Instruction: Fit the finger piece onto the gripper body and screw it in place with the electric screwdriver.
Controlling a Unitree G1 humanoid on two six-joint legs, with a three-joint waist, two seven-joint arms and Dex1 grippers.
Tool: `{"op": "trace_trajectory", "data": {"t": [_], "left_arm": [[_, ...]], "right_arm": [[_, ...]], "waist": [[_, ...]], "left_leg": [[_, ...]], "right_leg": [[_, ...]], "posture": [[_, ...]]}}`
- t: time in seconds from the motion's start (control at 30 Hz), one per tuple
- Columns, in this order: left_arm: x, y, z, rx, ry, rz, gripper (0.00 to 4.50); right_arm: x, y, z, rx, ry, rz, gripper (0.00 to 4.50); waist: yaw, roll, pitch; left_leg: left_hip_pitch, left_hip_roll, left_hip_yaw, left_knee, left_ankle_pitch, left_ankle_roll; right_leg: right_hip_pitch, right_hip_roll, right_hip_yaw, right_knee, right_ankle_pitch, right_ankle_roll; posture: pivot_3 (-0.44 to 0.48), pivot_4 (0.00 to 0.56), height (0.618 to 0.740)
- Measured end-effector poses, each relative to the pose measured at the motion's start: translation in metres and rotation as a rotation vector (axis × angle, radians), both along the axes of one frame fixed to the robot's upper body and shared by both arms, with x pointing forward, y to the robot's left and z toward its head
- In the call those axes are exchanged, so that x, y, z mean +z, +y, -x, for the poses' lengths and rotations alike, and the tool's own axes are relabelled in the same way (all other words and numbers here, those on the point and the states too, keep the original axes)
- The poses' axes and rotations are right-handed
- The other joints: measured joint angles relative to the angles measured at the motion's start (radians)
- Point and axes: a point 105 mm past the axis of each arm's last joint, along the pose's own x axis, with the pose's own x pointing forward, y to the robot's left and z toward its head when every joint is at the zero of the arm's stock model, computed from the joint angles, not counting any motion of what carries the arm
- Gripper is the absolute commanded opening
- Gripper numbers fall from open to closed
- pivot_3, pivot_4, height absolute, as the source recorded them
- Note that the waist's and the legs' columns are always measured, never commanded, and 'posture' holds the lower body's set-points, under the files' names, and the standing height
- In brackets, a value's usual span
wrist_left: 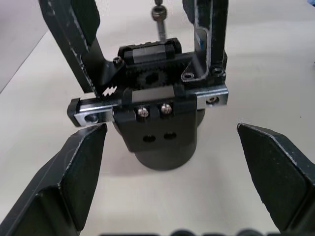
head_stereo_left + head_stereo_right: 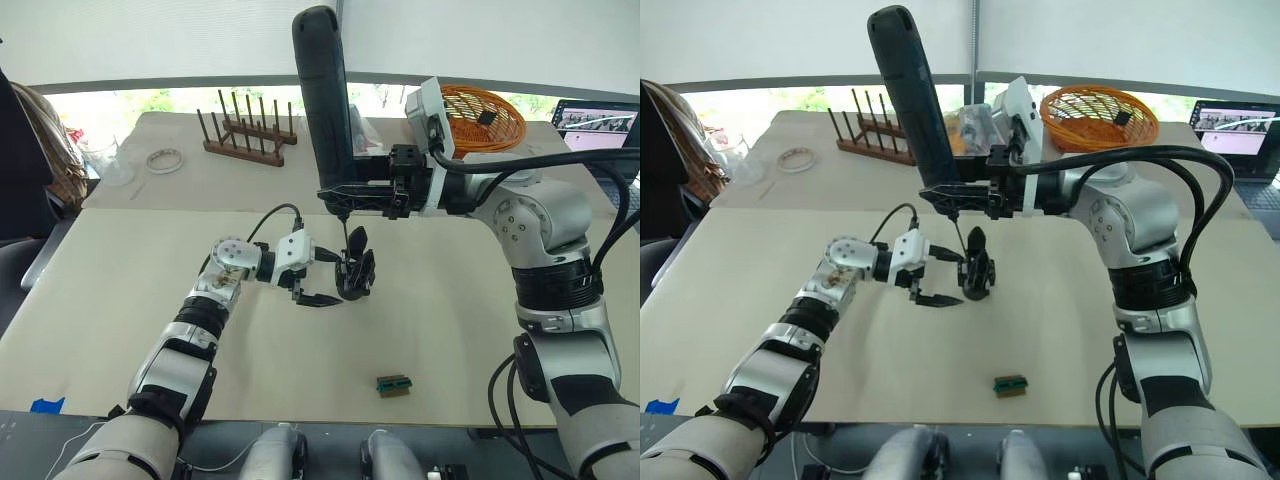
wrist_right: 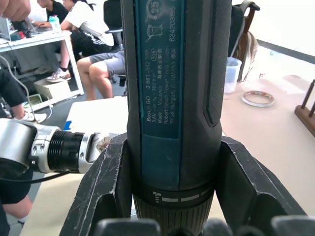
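Beige cloth covers the table point(image 2: 120, 300), where the small squat black gripper body point(image 2: 355, 275) with its round base stands near centre, the left gripper point(image 2: 318, 278) just at its nine o'clock with its fingers spread apart and not touching it. Directly at twelve o'clock above it, the right gripper point(image 2: 340, 195) is clamped around the long matte black electric screwdriver point(image 2: 322, 95), held upright with its thin bit pointing down at the body. By appearance the screwing step is in hand, and the next move likely calls for lowering the bit straight onto the screw while the left gripper steadies the body.

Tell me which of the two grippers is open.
The left gripper: its fingers are spread apart beside the gripper body, touching nothing. The right gripper is clamped around the electric screwdriver.
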Motion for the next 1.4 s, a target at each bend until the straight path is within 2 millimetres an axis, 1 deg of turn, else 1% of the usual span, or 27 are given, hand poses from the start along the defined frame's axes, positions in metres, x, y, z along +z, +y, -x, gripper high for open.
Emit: {"op": "trace_trajectory", "data": {"t": [0.1, 0.3, 0.47, 0.73, 0.93, 1.4], "left_arm": [[-0.001, 0.0, 0.0, -0.001, 0.0, -0.005, 4.5], [-0.001, -0.001, 0.0, -0.002, 0.0, -0.003, 4.5], [-0.001, -0.002, 0.001, -0.005, 0.001, -0.001, 4.5], [-0.002, -0.001, 0.0, -0.002, 0.004, -0.004, 4.5], [-0.002, -0.002, 0.0, 0.0, 0.006, -0.004, 4.5], [0.0, -0.004, -0.001, 0.0, 0.001, 0.002, 4.5]], "right_arm": [[-0.004, -0.001, 0.0, -0.003, 0.01, 0.001, 1.93], [-0.004, 0.001, 0.004, 0.004, -0.006, 0.004, 1.93], [-0.013, -0.001, 0.006, 0.001, 0.012, 0.006, 1.93], [-0.013, 0.001, 0.009, 0.008, -0.003, 0.009, 1.93], [-0.019, -0.001, 0.01, 0.004, 0.011, 0.01, 1.93], [-0.019, -0.003, 0.01, -0.002, 0.008, 0.017, 1.93]], "waist": [[0.0, 0.0, 0.0], [0.001, 0.0, 0.0], [0.001, 0.0, 0.0], [0.001, 0.0, 0.0], [0.001, 0.0, 0.0], [0.001, 0.0, 0.0]], "left_leg": [[0.0, 0.0, 0.0, 0.0, 0.0, 0.0], [0.0, -0.001, 0.0, 0.0, 0.0, 0.0], [0.0, -0.002, 0.0, 0.0, 0.0, 0.001], [0.0, -0.003, 0.0, 0.0, 0.0, 0.001], [0.0, -0.005, 0.0, 0.0, 0.0, 0.002], [0.0, -0.007, -0.001, 0.0, 0.0, 0.004]], "right_leg": [[0.0, 0.0, 0.0, 0.0, 0.0, 0.0], [0.0, -0.001, 0.0, 0.0, 0.0, 0.0], [0.0, -0.002, 0.0, 0.0, 0.0, 0.0], [0.0, -0.002, 0.0, 0.0, 0.0, 0.0], [0.0, -0.004, 0.0, 0.0, 0.001, 0.001], [0.0, -0.005, 0.0, 0.0, 0.002, 0.003]], "posture": [[0.0, 0.15, 0.74], [0.0, 0.15, 0.74], [0.0, 0.15, 0.74], [0.0, 0.15, 0.74], [0.0, 0.15, 0.74], [0.0, 0.15, 0.74]]}}
